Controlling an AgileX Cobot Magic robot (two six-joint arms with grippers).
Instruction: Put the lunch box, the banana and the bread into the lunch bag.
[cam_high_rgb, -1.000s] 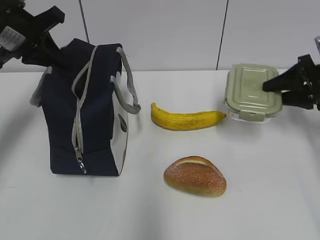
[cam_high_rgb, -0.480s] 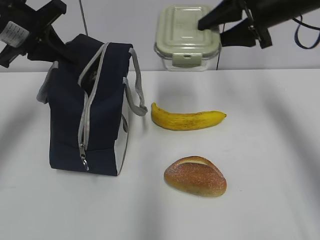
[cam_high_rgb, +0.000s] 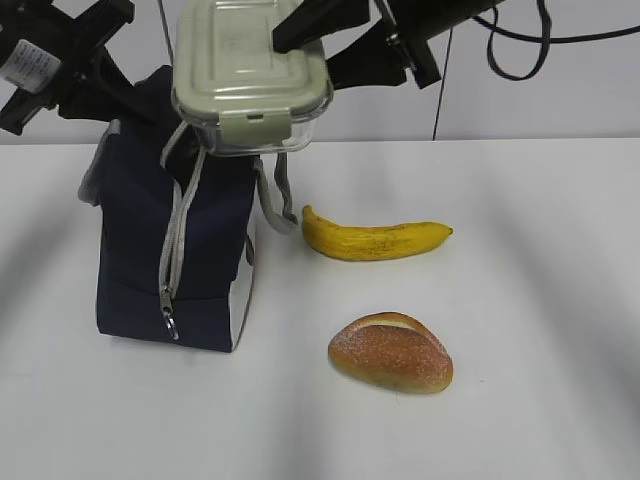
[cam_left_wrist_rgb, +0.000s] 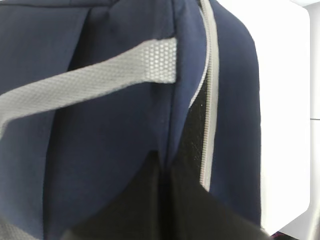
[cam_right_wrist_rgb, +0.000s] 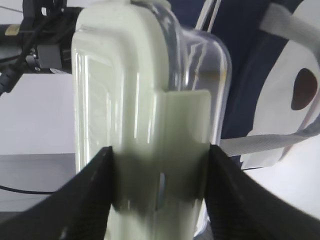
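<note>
Right claw (cam_right_wrist_rgb: 159, 187) is clamping the clear, sage-lidded rectangular lunch box (cam_high_rgb: 250, 75) over the navy fabric lunch bag (cam_high_rgb: 175, 250), whose mouth the pinched-shut left claw (cam_high_rgb: 110, 75) is spreading, seemingly for loading.

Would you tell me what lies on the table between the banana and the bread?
Nothing: the exterior view shows only bare white table between the banana and bread.

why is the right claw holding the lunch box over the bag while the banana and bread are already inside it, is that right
Not quite. The right claw does hold the lunch box over the bag, but the banana and bread are not inside it: the exterior view shows both lying on the table, to the right of the bag.
</note>
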